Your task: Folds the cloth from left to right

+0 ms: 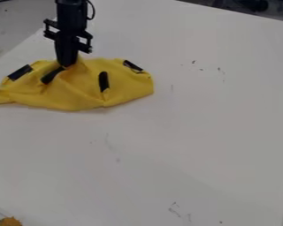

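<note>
Wide passage across the table (185, 132) — 1 yellow cloth (127, 86) and 1 arm (70, 15) block the upper left.

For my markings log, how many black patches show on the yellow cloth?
4 patches: one near the cloth's left end, one beside the pincer, one right of centre, one upper right. Folds may hide more.

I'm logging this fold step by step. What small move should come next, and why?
Probably a slight lift before any pull rightward: the gripper meets the yellow cloth at a raised, creased part, and whether it has hold is unclear.
</note>
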Robot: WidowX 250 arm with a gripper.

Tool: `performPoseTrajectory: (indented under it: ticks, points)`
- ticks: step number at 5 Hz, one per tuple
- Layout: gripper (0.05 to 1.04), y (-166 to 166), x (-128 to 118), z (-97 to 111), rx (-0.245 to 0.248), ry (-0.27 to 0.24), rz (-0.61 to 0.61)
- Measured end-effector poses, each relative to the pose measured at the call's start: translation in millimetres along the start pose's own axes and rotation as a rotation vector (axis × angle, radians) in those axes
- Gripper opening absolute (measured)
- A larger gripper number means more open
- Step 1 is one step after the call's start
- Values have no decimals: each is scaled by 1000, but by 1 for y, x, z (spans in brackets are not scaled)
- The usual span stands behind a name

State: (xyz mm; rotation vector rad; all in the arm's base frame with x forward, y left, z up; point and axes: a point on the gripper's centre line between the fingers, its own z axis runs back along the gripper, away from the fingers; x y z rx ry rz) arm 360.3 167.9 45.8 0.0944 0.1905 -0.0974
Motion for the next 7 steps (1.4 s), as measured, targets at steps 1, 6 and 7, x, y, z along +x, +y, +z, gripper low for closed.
performPoseTrajectory:
  ticks: [1, 6, 7]
  points:
    - [203, 1, 11, 3, 4, -56, -20]
    - [1001, -12, 61, 32, 52, -405, -1]
    - [1001, -18, 54, 34, 32, -388, 16]
